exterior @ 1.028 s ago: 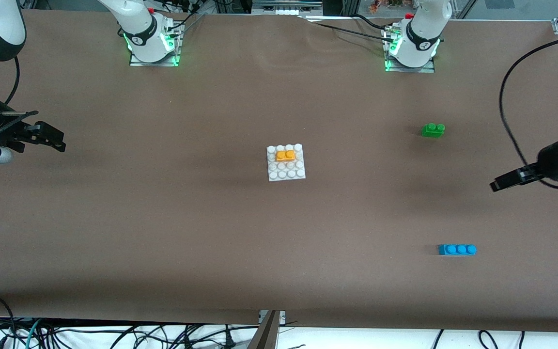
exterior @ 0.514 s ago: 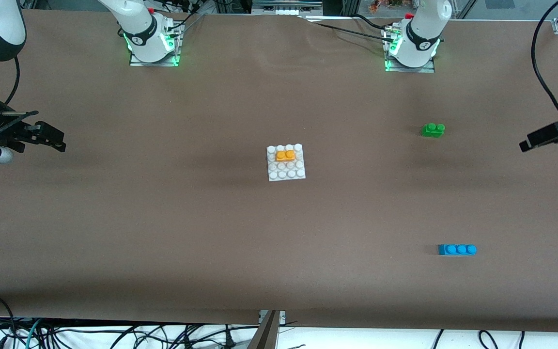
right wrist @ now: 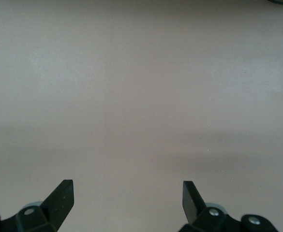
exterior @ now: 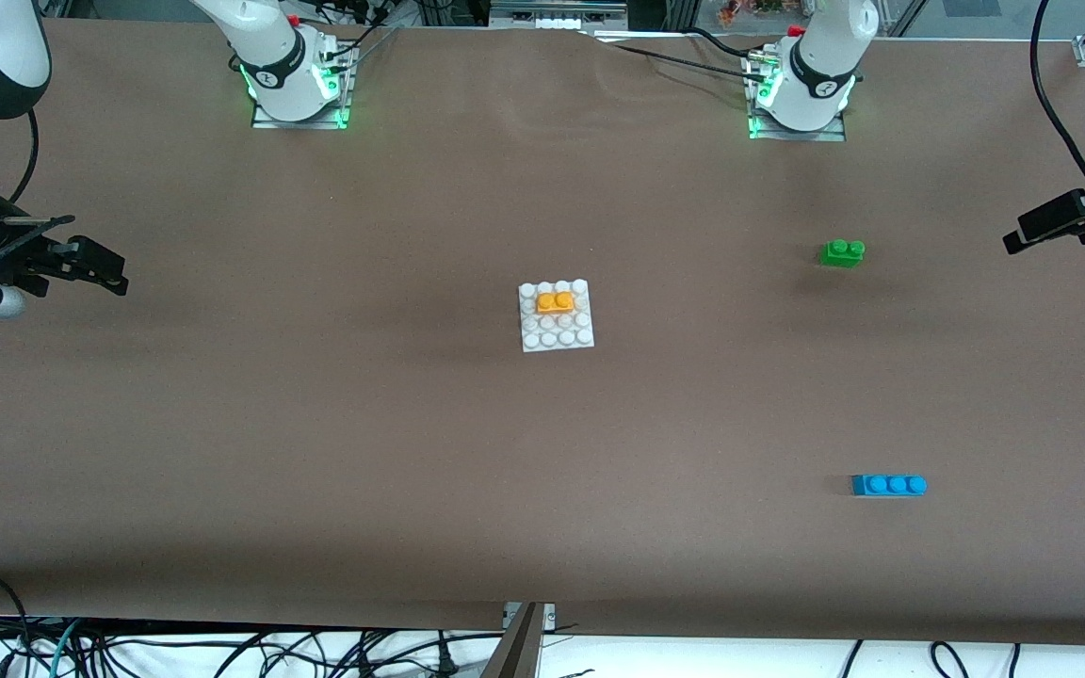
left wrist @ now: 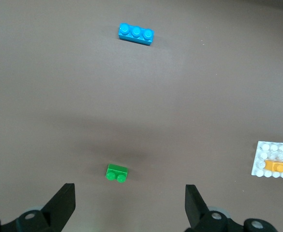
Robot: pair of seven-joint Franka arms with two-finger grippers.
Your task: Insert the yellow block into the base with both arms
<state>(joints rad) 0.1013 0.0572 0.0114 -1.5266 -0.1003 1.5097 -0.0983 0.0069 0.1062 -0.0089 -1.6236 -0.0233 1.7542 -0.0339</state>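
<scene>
The yellow block (exterior: 555,302) sits on the white studded base (exterior: 557,337) in the middle of the table, in the stud rows farther from the front camera. The left wrist view shows the same yellow block (left wrist: 278,167) on the base (left wrist: 260,159). My left gripper (exterior: 1023,235) hangs open and empty over the left arm's end of the table, well away from the base. Over the right arm's end my right gripper (exterior: 109,273) is open and empty too. The right gripper (right wrist: 127,195) sees only bare table in its wrist view.
A green two-stud brick (exterior: 842,251) lies toward the left arm's end, and the left gripper (left wrist: 129,203) is well away from the green brick (left wrist: 117,173). A blue three-stud brick (exterior: 889,485) lies nearer the front camera, the blue brick (left wrist: 136,33) also showing in the left wrist view. Cables run along the table's near edge.
My left gripper has drawn back and risen toward the left arm's end of the table, away from the blue brick's side. The right arm, the bricks and the base have not moved.
</scene>
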